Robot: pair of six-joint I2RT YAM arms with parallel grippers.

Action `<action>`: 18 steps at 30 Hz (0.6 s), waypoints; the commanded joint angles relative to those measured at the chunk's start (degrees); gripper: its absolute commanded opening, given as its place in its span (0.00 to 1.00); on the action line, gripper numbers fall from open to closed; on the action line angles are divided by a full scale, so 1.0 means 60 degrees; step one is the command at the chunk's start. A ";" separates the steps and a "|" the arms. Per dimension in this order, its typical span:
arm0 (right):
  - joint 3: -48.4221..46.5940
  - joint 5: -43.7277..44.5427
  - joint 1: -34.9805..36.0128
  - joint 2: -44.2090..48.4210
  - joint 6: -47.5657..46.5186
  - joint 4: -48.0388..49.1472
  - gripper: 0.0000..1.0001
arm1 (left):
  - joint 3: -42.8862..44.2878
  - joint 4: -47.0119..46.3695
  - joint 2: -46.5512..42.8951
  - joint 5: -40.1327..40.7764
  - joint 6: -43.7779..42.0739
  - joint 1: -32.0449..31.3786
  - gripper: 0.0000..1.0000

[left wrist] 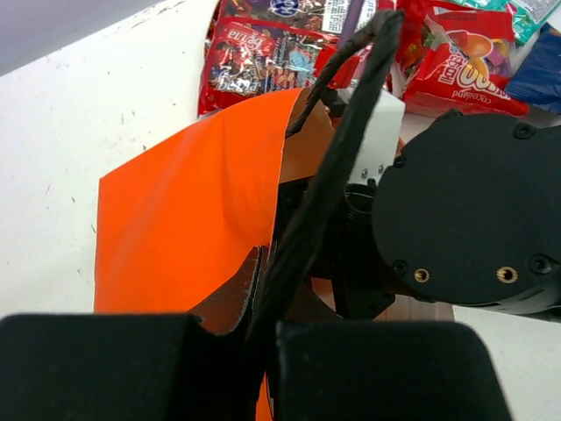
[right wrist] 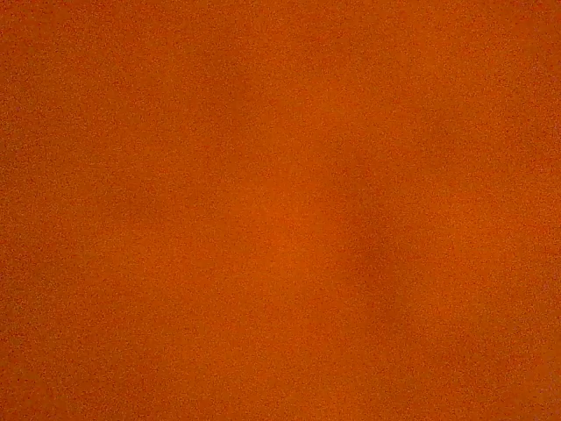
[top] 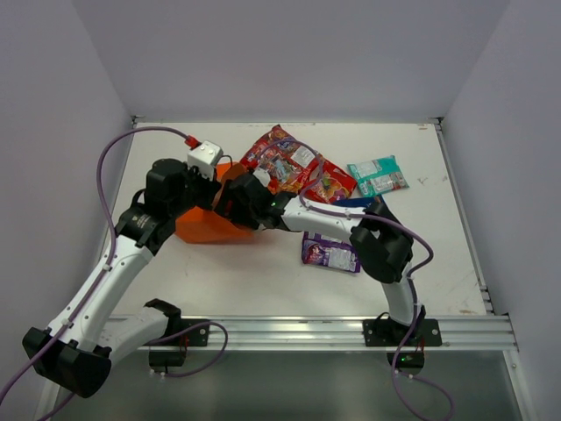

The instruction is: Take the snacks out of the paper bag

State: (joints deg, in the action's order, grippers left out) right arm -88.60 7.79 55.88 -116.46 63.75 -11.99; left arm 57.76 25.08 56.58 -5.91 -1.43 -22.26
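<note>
Paper bag mouth filled by right arm; snacks beside.

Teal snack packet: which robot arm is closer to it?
Right. The right arm has its elbow close to the teal packet, on its near side. The left gripper is farther left, pinching the paper bag by its cord handle.

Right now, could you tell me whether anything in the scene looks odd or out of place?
Nothing looks spilled or torn. One oddity: the right wrist view is solid orange, because the right gripper is pushed inside the paper bag, hiding its jaws. The left gripper pinches the bag's cord handle.
</note>
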 commanded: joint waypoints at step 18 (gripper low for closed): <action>0.0203 -0.0609 0.0033 0.0496 -0.1189 0.1410 0.00 | 0.0013 -0.0665 -0.0479 0.0148 0.0458 -0.0040 0.00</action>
State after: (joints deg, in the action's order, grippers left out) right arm -89.36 6.17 55.86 -119.87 60.88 -9.15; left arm 57.76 26.41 55.31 -5.89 0.67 -22.20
